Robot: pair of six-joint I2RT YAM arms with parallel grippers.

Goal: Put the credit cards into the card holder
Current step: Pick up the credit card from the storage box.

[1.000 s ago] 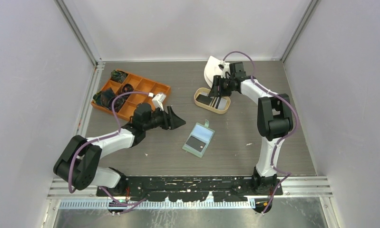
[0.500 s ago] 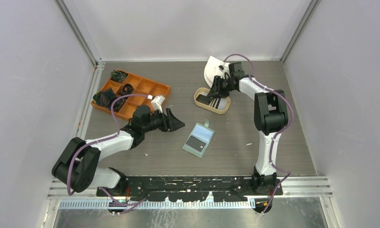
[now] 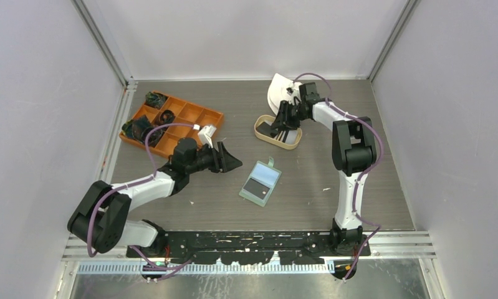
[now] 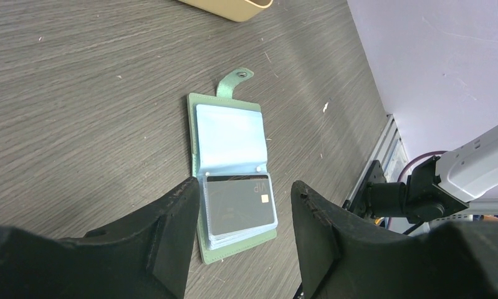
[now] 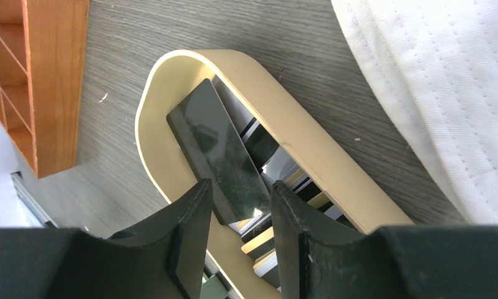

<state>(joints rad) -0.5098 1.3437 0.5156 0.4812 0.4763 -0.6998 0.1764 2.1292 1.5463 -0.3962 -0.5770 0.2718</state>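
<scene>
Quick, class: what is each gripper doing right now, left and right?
Left gripper: open, holding nothing, near the card holder.
Right gripper: closing on a black card at the tan tray.

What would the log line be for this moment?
left gripper: open, near open wallet | right gripper: closing on black card in tan tray | wallet: grey card inside
</scene>
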